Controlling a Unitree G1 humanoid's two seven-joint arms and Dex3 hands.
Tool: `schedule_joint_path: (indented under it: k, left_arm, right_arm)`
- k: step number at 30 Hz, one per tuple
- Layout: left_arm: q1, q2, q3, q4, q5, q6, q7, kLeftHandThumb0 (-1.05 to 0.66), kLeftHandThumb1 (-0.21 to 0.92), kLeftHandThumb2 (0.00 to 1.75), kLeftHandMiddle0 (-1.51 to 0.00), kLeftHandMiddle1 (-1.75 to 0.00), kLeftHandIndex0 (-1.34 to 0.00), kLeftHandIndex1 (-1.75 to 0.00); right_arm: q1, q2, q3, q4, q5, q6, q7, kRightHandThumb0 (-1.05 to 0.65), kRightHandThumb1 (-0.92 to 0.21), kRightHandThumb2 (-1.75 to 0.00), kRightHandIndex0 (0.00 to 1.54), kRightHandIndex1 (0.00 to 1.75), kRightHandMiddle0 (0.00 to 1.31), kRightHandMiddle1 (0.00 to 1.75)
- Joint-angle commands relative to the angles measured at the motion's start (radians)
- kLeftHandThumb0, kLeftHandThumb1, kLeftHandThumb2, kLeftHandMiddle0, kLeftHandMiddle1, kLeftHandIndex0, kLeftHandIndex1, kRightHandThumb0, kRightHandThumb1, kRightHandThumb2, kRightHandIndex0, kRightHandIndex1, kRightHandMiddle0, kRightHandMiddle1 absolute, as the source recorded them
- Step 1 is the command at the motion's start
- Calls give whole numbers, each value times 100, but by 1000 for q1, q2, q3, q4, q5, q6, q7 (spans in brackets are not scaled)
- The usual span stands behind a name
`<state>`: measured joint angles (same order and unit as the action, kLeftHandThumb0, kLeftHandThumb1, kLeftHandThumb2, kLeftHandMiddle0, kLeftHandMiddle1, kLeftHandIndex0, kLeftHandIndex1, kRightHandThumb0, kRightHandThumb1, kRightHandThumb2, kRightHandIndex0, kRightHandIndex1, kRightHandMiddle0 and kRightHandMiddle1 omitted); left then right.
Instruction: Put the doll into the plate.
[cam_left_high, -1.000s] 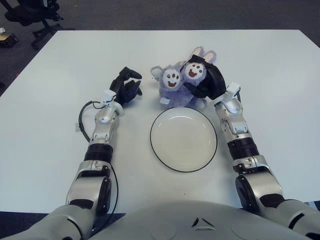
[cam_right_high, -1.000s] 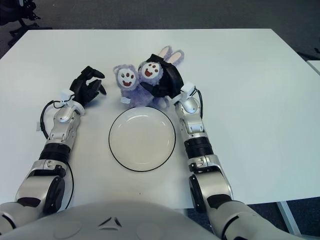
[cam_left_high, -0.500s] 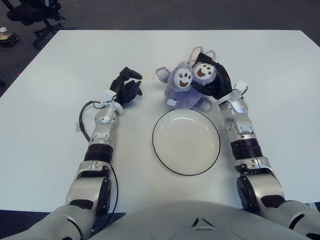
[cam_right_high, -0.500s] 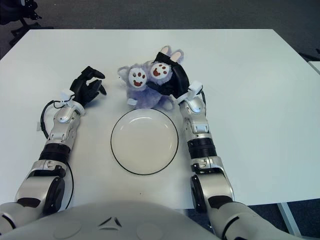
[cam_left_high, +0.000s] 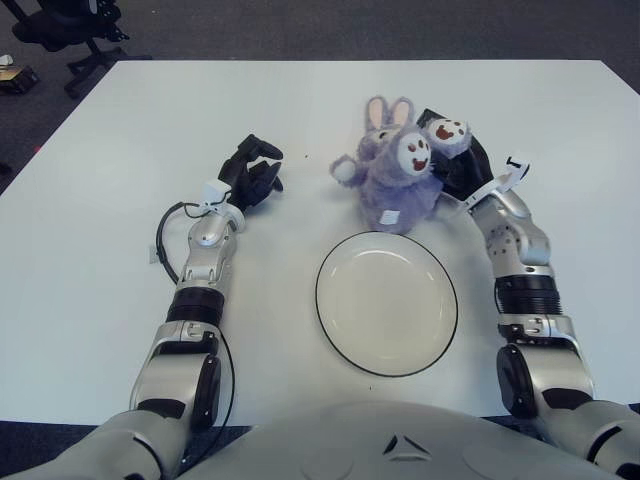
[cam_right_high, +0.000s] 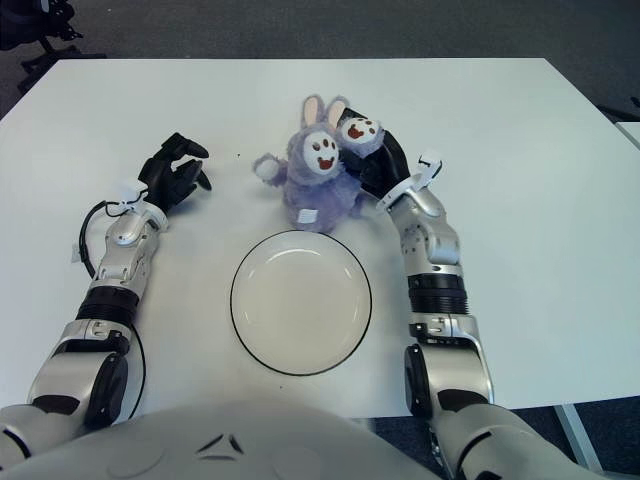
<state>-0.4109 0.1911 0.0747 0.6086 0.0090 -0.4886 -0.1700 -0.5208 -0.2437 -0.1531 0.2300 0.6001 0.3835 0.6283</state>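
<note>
Purple doll (cam_left_high: 398, 172) gripped by right hand (cam_left_high: 462, 160) on its right side, beyond plate (cam_left_high: 386, 303)

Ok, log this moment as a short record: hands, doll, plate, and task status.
right hand: behind the doll's right side, fingers closed on it
left hand: to the left of the doll, fingers curled, holding nothing
doll: purple plush rabbit, tipped back, beyond the plate's far rim
plate: white with dark rim, nothing in it, on the white table between the two forearms
task status: doll grasped, not yet in the plate
</note>
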Motion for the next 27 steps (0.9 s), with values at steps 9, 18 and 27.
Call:
schedule_joint_path:
  k: [9, 18, 27]
  left_arm:
    - [-38, 79, -57, 203, 181, -241, 130, -23, 92, 28, -56, -163, -44, -140]
    - [-77, 122, -100, 251, 252, -310, 176, -1, 92, 23, -51, -146, -45, -127]
    - [-143, 142, -137, 333, 325, -411, 261, -1, 92, 27, -42, -139, -43, -143]
  right_arm:
    - [-89, -12, -25, 109, 33, 122, 65, -16, -91, -6, 103, 175, 77, 175]
    - [-134, 5, -19, 178, 15, 128, 87, -14, -91, -6, 103, 175, 76, 175]
    - [-207, 3, -27, 312, 17, 138, 159, -13, -91, -6, 102, 175, 75, 175]
